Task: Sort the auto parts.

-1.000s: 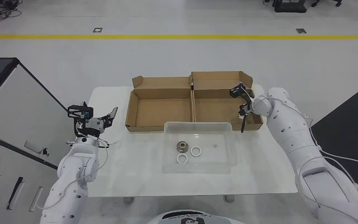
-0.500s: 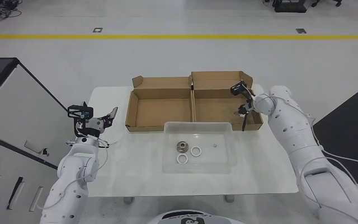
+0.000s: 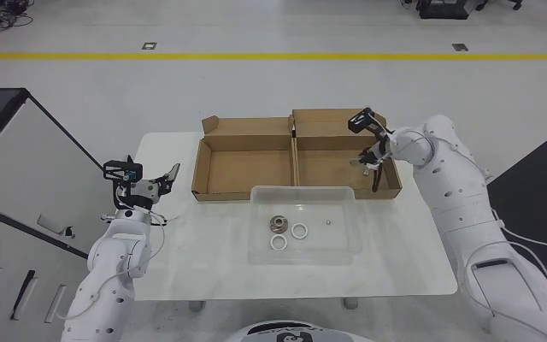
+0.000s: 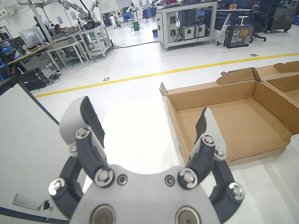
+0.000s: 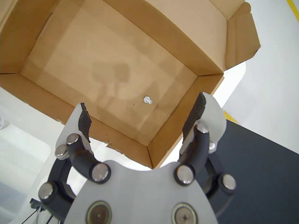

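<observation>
Right wrist view: one small bolt (image 5: 147, 99) lies on the floor of the right cardboard box (image 5: 191, 24). The right claw (image 5: 142, 103) hangs above it, jaws spread wide, holding nothing. Top view: the clear tray (image 3: 329, 248), at 6 o'clock of the boxes, holds a dark gear (image 3: 277, 225), two white rings (image 3: 300, 230) and a small fastener (image 3: 330, 220). Nothing yet in the left cardboard box (image 3: 244, 171). The left claw (image 3: 167, 175) sits at the bench's (image 3: 402, 256) 9 o'clock edge, wide open, empty. Judgement: one part sorted, four left.
</observation>
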{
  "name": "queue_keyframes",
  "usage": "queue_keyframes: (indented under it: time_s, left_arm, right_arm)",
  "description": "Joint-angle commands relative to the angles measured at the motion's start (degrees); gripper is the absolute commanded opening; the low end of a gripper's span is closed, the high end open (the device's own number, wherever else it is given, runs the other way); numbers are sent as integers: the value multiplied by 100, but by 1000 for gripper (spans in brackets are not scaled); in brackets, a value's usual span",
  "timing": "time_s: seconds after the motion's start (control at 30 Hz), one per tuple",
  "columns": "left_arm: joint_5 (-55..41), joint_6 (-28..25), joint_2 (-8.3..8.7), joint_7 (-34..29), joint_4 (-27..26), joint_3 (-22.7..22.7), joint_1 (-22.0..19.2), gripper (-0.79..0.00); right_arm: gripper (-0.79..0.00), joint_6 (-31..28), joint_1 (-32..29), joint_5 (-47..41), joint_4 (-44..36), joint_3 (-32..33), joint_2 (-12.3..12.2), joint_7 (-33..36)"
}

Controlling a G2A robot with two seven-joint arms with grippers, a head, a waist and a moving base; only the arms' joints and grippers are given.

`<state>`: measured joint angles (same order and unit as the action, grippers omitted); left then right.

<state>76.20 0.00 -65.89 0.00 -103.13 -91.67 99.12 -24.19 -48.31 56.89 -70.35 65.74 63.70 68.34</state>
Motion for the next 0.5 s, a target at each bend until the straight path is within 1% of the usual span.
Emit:
queue_keyframes:
  time_s: [0.0, 0.1, 0.47]
  left_arm:
    - [0, 0, 0, 0, 0, 0, 0, 0]
    - [0, 0, 0, 0, 0, 0, 0, 0]
    - [0, 0, 0, 0, 0, 0, 0, 0]
  right_arm:
    - [0, -150, 23, -174, -150, 49, -20, 173]
    - [0, -367, 62, -490, -334, 85, -38, 415]
    - [0, -348, 55, -519, -338, 102, -39, 360]
